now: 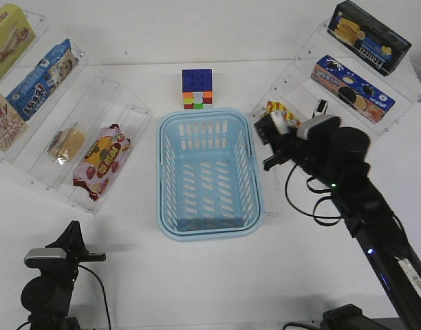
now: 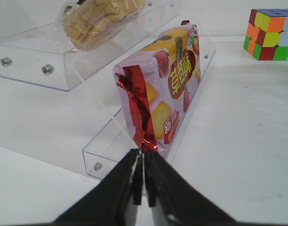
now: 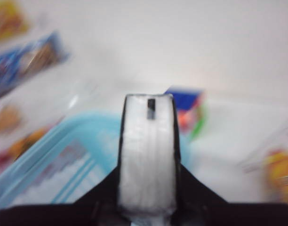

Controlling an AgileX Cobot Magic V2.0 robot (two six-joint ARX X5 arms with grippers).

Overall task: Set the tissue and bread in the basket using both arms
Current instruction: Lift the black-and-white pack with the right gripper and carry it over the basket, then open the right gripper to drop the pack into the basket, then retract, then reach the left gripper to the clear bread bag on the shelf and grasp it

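Note:
The light blue basket (image 1: pixel 168 172) stands mid-table and is empty; its rim also shows blurred in the right wrist view (image 3: pixel 50 146). My right gripper (image 1: pixel 271 130) is shut on the tissue (image 1: pixel 278 122) and holds it just above and right of the basket's right rim. In the right wrist view the gripper (image 3: pixel 148 101) clamps the tissue (image 3: pixel 148 160) with its white narrow side facing the camera. The bread (image 1: pixel 66 143) lies in the left clear shelf and shows in the left wrist view (image 2: pixel 99 16). My left gripper (image 1: pixel 72 228) is shut and empty, low at the front left, and its tips (image 2: pixel 143 157) point at the shelf.
A pink-red strawberry packet (image 1: pixel 100 159) lies in the lowest left shelf tray, right in front of my left fingertips (image 2: pixel 165 89). A colour cube (image 1: pixel 197 89) stands behind the basket. Clear tiered shelves with snack boxes (image 1: pixel 38 79) (image 1: pixel 351 86) flank both sides.

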